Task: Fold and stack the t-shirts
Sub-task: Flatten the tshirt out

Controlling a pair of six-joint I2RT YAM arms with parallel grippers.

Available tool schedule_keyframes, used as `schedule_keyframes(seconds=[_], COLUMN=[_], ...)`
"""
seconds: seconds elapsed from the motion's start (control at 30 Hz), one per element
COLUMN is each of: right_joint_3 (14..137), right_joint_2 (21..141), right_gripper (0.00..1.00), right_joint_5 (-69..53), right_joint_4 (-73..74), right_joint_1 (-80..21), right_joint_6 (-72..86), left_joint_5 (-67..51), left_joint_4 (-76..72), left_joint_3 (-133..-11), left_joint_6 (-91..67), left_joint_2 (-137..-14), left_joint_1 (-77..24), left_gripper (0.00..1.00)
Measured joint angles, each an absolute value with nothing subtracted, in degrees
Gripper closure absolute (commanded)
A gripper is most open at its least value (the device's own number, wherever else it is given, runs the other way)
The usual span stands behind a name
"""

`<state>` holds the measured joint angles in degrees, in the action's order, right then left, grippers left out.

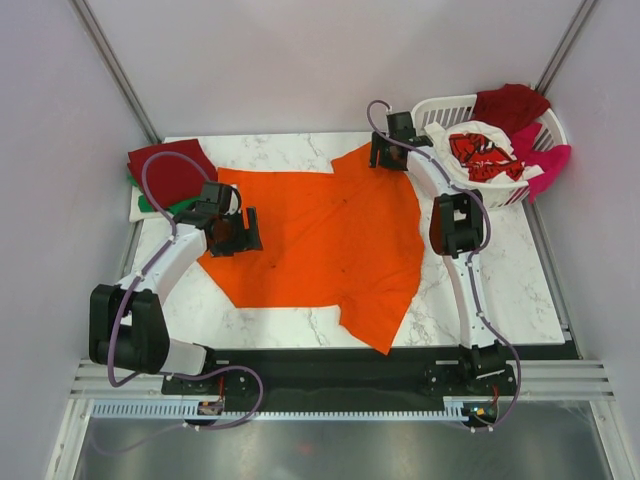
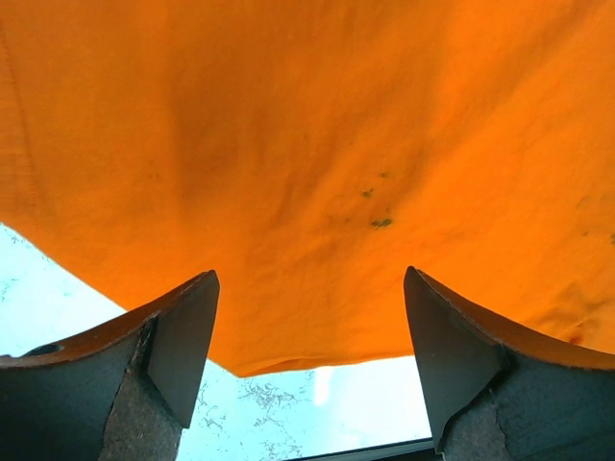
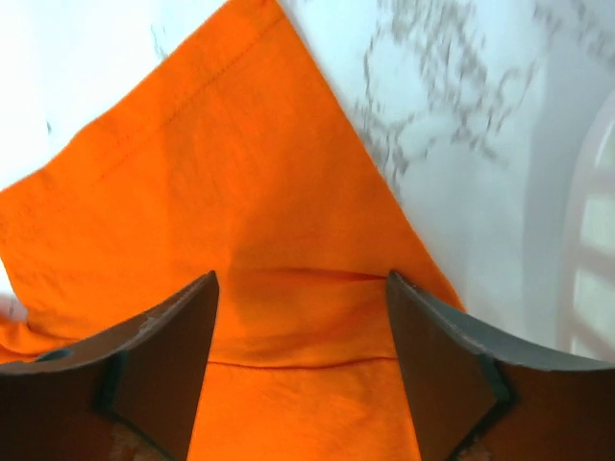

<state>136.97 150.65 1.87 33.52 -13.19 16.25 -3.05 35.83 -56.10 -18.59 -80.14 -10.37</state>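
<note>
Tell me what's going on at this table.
Two arms are working an orange t-shirt spread out on the table. The left gripper is over its left edge and the right gripper over its far corner, both open. A dark red shirt lies folded at far left; more wait in the basket.

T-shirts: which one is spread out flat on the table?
The orange t-shirt, opened across the table; the others are folded at the far-left corner or bunched in the basket.

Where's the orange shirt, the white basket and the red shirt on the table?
orange shirt (image 1: 330, 235), top view, middle of its body
white basket (image 1: 445, 105), top view, its far rim
red shirt (image 1: 170, 170), top view, its middle
</note>
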Motion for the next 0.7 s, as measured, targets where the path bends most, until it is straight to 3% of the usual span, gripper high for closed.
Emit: schedule_keyframes(seconds=[0.1, 0.27, 0.4, 0.7], right_joint_3=[140.0, 141.1, 140.7, 125.6], right_joint_2=[152.9, 154.7, 155.0, 139.2], right_gripper=[0.13, 0.11, 0.02, 0.02], right_joint_5=[2.9, 3.4, 2.3, -7.0], right_joint_4=[31.6, 26.2, 22.9, 18.8], right_joint_1=[-13.1, -13.2, -13.1, -14.3], right_joint_6=[15.8, 15.4, 15.4, 16.1], left_joint_5=[-3.3, -3.6, -3.5, 5.1], left_joint_4=[35.8, 35.7, 35.5, 36.5], left_joint_3=[-56.1, -56.1, -56.1, -54.3], left_joint_6=[-18.6, -18.6, -18.6, -23.2], left_joint_2=[-80.1, -80.1, -80.1, -76.1], left_joint_1=[-10.6, -11.0, -11.0, -11.1], left_gripper=[0.15, 0.16, 0.16, 0.17])
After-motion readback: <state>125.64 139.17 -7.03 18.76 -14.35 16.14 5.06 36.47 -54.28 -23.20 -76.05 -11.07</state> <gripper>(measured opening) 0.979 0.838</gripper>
